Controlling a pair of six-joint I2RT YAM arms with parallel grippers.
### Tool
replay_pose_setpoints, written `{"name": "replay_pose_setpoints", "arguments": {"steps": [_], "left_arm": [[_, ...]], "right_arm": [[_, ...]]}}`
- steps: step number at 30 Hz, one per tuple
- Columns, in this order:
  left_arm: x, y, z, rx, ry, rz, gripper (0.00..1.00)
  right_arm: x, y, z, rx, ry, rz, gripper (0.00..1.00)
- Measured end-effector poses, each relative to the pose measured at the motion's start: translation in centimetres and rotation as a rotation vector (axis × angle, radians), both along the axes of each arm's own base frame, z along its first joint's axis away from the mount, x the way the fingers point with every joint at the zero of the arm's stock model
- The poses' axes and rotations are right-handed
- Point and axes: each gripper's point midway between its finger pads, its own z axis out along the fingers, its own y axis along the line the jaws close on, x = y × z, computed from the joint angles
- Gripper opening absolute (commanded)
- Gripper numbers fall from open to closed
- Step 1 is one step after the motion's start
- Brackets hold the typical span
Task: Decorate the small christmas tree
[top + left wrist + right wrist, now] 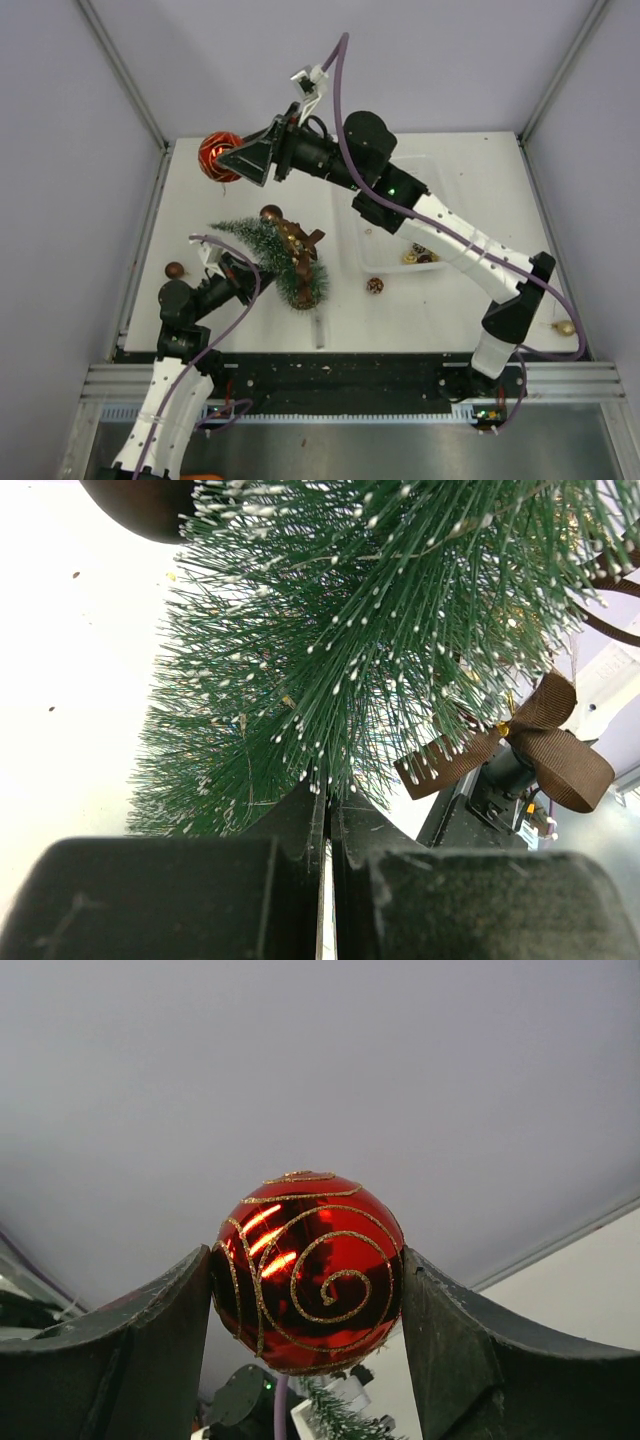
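The small christmas tree (270,250) is held tilted over the white table, its tip to the left and its bushy bottom (303,283) to the right. It carries a brown bow (545,742) and a brown bauble (271,213). My left gripper (252,266) is shut on the tree's lower bristles (330,680), its jaws almost touching. My right gripper (230,160) is shut on a red bauble with gold glitter swirls (308,1272), held high behind and left of the tree's tip. The bauble also shows in the top view (216,155). The tree's wooden base is hidden.
A clear tray (440,190) at the back right holds a few small ornaments (420,256). A small brown ornament (375,285) lies in front of it. A brown bauble (175,270) lies at the left, a gold one (563,327) by the right edge.
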Motion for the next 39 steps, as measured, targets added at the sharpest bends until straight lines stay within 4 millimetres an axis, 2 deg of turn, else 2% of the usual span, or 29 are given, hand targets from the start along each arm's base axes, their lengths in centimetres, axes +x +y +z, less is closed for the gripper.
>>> {"name": "replay_pose_setpoints", "arguments": {"steps": [5,14,21,29,39], "left_arm": [[0.0,-0.1,-0.1,0.000,0.007,-0.003,0.00],[0.0,-0.2,-0.2,0.000,0.011,-0.005,0.00],[0.0,-0.2,-0.2,0.000,0.011,-0.005,0.00],[0.0,-0.2,-0.2,0.000,0.012,-0.005,0.00],[0.0,-0.2,-0.2,0.000,0.012,-0.004,0.00]], "right_arm": [[-1.8,1.9,-0.4,-0.009,-0.008,0.065,0.41],[-4.8,3.1,-0.4,-0.009,-0.036,0.149,0.40],[-5.4,3.3,-0.4,0.002,-0.049,0.174,0.38],[-5.4,4.1,-2.5,-0.021,-0.023,0.190,0.35],[-5.9,4.7,-4.0,-0.043,-0.005,0.209,0.31]]}}
